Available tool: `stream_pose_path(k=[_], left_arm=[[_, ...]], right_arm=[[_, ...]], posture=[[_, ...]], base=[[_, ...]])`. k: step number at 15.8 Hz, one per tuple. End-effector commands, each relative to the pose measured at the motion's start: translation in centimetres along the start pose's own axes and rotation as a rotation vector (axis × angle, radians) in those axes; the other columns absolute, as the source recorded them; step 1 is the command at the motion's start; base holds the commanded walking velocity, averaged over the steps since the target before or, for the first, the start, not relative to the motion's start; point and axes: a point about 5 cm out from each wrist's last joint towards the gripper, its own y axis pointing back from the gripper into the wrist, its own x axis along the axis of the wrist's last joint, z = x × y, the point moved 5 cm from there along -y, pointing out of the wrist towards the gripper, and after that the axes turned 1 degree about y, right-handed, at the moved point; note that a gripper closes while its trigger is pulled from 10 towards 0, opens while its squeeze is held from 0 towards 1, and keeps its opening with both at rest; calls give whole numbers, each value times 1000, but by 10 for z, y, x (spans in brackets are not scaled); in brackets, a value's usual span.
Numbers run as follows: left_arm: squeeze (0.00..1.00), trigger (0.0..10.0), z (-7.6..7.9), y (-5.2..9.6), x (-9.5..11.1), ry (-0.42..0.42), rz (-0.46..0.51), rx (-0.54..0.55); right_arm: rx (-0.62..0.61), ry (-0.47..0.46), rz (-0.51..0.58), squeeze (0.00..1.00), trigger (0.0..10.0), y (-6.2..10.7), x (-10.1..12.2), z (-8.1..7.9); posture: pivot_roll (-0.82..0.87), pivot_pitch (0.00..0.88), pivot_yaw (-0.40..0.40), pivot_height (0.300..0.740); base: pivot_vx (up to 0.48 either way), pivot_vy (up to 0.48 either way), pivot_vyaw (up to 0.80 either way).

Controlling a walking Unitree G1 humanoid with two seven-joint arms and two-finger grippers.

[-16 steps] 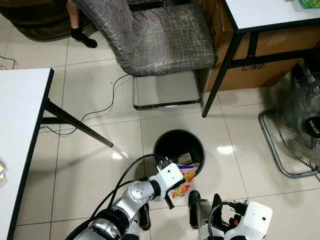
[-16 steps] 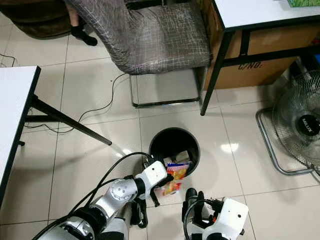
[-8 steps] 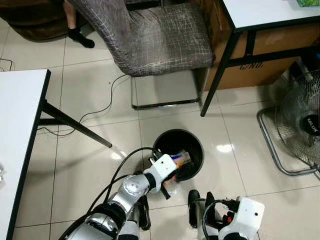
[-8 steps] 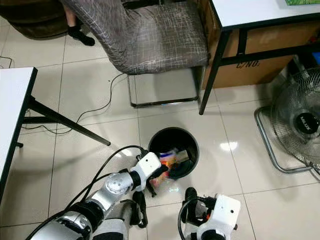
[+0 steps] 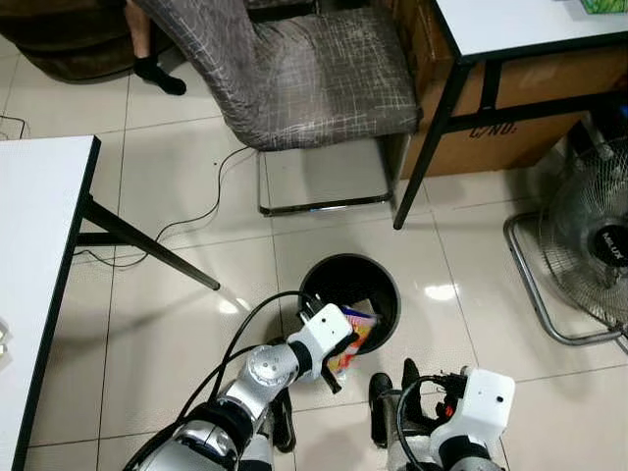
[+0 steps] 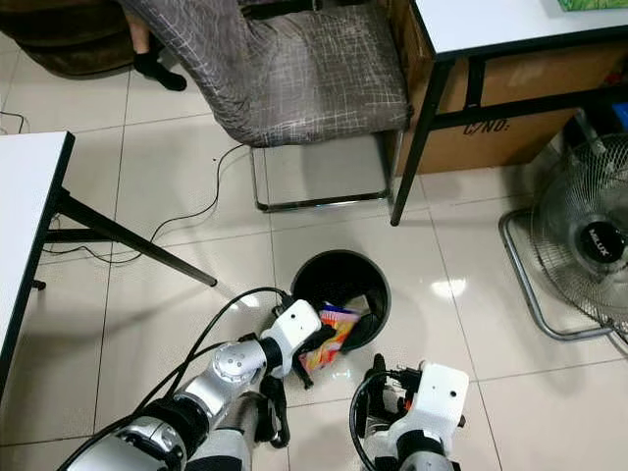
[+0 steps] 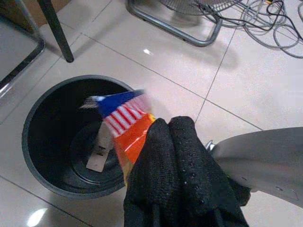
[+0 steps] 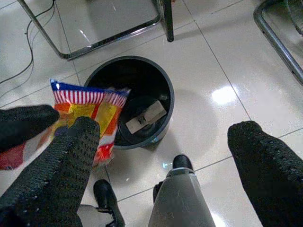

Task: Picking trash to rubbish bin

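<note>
**Q:** What has changed since half a second ago?

**A:** The snack packet (image 5: 353, 339) was then already in the left gripper at the rubbish bin's near rim; it is still there, half over the opening. The right arm's white housing has shifted slightly up-frame.

**Q:** Left to right, what surrounds the work?

**A:** White table (image 5: 29, 285) at the left edge, its black slanted leg (image 5: 147, 247) pointing toward the bin. A cable (image 5: 201, 211) trails on the tiles. Upper centre: a grey checked chair (image 5: 304, 74), a person's socked foot (image 5: 157, 71) behind it. Lower centre: the left gripper (image 5: 339, 348), fingers pinched on the packet, beside the bin's near-left rim. A flat card piece (image 8: 146, 116) lies inside the bin. The right gripper (image 8: 165, 156) hangs low at bottom centre, fingers spread wide, holding nothing. A desk leg (image 5: 427, 142) and cardboard box (image 5: 510, 118) stand upper right; a floor fan (image 5: 589, 255) occupies the right edge.

**Q:** Any obstruction?

**A:** None lies between packet and bin opening.
</note>
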Motion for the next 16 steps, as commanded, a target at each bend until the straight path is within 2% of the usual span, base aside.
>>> stream_pose_path(k=[1,4,5,6,7,8,9,10,11,13,16], left_arm=[[0,10000,-4,3,-4,34,-5,20],[0,10000,-22,5,20,58,100,71],[0,10000,-24,5,23,58,110,75],[0,10000,-30,9,36,49,175,95],[0,10000,-34,11,42,44,202,112],[0,10000,-39,14,49,39,232,135],[0,10000,-47,18,58,34,273,167],[0,10000,-63,28,78,25,349,237],[0,10000,-71,34,88,34,384,267],[0,10000,-76,40,100,52,418,281],[0,10000,-71,40,125,102,484,242]], right_arm=[[5,-76,-7,1000,10000,-5,-1,-14],[-9,-5,80,1000,10000,-9,16,-7],[-12,1,91,1000,10000,-10,18,-6],[-36,55,163,988,10000,-11,35,-2],[-44,76,196,878,10000,-11,43,0],[-53,99,231,843,10000,-11,51,2],[-65,116,263,624,10000,-10,59,4],[-74,148,308,39,10000,-8,72,7],[-78,162,326,0,10000,-8,77,7],[-83,170,346,0,10000,-7,82,8],[-93,189,391,0,10000,-8,96,7]], posture=[[-46,323,75,740],[-22,287,62,740],[-22,287,62,740],[-8,268,53,740],[0,257,49,740],[6,250,45,740],[14,238,39,740],[25,220,31,740],[31,213,26,740],[36,205,21,740],[37,187,10,740]], base=[[0,0,0],[0,0,0],[0,0,0],[0,0,0],[0,0,0],[0,0,0],[0,0,0],[0,0,0],[0,0,0],[0,0,0],[0,0,0]])
